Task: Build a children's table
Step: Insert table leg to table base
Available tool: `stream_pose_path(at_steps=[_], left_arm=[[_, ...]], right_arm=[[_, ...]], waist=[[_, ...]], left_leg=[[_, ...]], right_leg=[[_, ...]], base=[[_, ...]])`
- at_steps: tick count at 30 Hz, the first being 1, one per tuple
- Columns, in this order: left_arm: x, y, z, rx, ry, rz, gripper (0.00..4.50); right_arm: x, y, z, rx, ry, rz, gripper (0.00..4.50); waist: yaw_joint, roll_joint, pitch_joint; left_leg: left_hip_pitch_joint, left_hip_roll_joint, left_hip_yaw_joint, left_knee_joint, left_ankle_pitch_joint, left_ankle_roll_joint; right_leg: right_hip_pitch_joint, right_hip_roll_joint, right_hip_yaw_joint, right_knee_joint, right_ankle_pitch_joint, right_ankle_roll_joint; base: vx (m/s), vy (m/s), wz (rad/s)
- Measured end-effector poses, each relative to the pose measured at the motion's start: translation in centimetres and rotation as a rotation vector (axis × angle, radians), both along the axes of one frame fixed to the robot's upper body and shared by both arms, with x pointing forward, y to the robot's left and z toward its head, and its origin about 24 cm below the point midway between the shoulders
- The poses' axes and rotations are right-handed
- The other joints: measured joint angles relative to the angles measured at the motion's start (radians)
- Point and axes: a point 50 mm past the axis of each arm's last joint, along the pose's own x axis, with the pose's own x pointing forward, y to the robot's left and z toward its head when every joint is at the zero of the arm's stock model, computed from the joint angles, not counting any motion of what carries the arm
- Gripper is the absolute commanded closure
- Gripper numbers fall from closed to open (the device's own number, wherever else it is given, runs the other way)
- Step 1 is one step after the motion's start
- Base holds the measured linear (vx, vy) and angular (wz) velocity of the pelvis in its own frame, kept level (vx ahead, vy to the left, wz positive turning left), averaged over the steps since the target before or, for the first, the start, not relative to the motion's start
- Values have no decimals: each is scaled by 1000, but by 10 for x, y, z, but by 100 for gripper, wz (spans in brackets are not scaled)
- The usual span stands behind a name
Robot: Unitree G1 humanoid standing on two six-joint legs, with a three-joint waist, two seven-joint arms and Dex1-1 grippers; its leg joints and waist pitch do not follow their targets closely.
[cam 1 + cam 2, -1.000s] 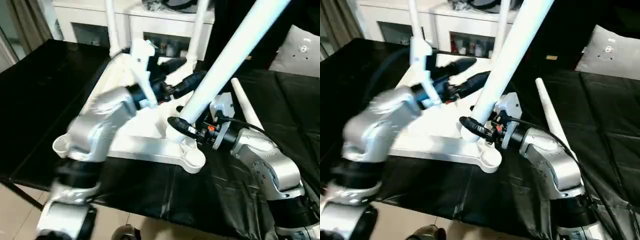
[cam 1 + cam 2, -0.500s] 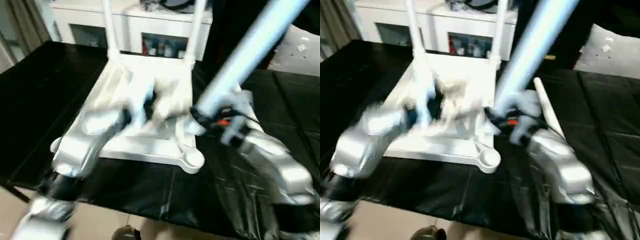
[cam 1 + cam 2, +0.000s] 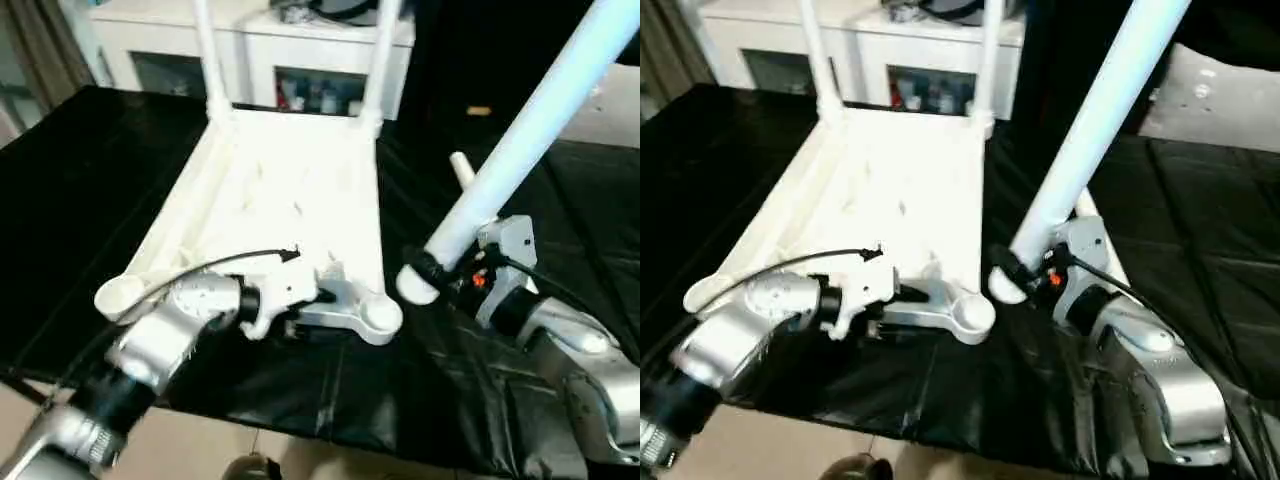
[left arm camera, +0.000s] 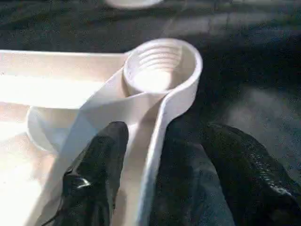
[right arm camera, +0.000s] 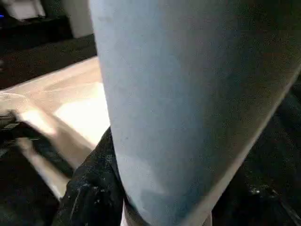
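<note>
1. You are working on the children's table [image 3: 290, 190], which is lying upside down on the black worktop [image 3: 90, 170], with its ribbed underside facing up. Two legs are already standing in the far corner sockets. The top is looking like thin, stiff moulded plastic, probably light enough to skate on the smooth black cover when pushed, so it is needing something pinning it down.

2. Your right hand [image 3: 432, 275] is holding the third leg [image 3: 520, 150], its black fingers closed round the tube close to the lower end. The leg is leaning up and away to the far right, with that end hanging just right of the near right socket [image 3: 378, 313] and not yet over it. The tube is looking long, rigid, smooth and likely slippery; a grip this low is leaving a lot of length overhead, so it may be wanting to swing.

3. Your left hand [image 4: 160, 183] is straddling the near rim just beside that socket, one finger [image 4: 96, 169] inside on the ribbing and the other outside, the gap part-way in; whether it is already clamping I cannot tell. The rim wall is a good place to hold: thin, stiff, and close to where the push will come.

4. A fourth leg [image 3: 462, 172] is lying on the worktop behind your right hand, and may roll if nudged.

5. The socket is showing ridges inside, so seating is probably needing a straight, upright entry.
</note>
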Motion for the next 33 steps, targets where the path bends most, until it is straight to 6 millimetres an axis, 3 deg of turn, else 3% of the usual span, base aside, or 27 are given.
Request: stream_pose_path(at_steps=[7, 19, 33], left_arm=[[12, 4, -2, 15, 51, -29, 227], [15, 8, -8, 28, 110, -71, 324], [18, 11, -9, 45, 113, -80, 439]], right_arm=[[-6, -2, -3, -10, 19, 10, 259], [-8, -4, -5, 3, 29, -4, 259], [-7, 0, -5, 1, 35, 18, 259]], waist=[[-4, 7, 3], [-5, 18, 10], [-6, 18, 10]], left_leg=[[-1, 0, 1, -2, 0, 0], [-1, 0, 1, -6, 0, 0], [-1, 0, 3, -12, 0, 0]], right_leg=[[0, 0, 0, -3, 0, -1], [0, 0, 0, -8, 3, -6], [0, 0, 0, -13, 4, -6]], base=[[0, 0, 0], [0, 0, 0], [0, 0, 0]])
